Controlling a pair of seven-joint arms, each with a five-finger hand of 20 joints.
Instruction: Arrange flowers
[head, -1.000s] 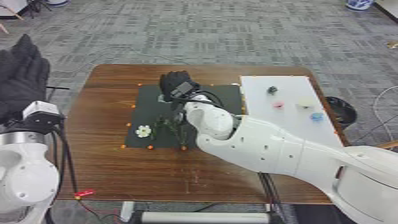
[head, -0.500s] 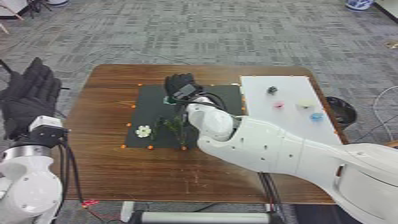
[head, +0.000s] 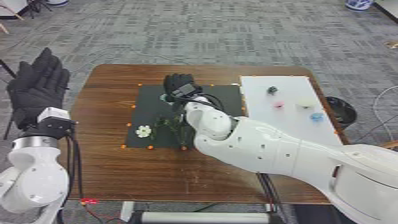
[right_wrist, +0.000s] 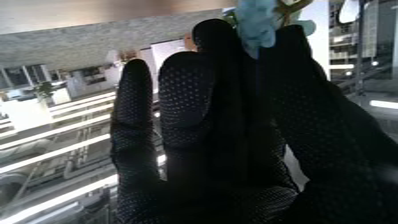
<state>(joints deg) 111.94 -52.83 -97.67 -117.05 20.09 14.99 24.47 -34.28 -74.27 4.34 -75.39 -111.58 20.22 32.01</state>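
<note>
In the head view my right hand (head: 182, 86) is over the upper part of the dark mat (head: 140, 112), with a small pale blue flower (head: 164, 97) at its left side. The right wrist view has the pale blue flower (right_wrist: 256, 22) pinched at the tips of the thumb and a finger of my right hand (right_wrist: 222, 145). A white flower (head: 143, 131) lies at the mat's lower left. Green stems (head: 169, 122) lie beside it, partly behind the right wrist. My left hand (head: 37, 92) is held up off the table's left side, fingers straight.
A white board (head: 289, 120) on the table's right carries a dark green piece (head: 272, 90), a pink one (head: 278, 105), a pale yellow one (head: 306, 106) and a blue one (head: 317, 117). A black bin (head: 341, 111) stands beyond the table's right edge.
My left hand has come down and to the right beside the table. The right hand has shifted slightly right, and the pale blue flower has moved a little with it.
</note>
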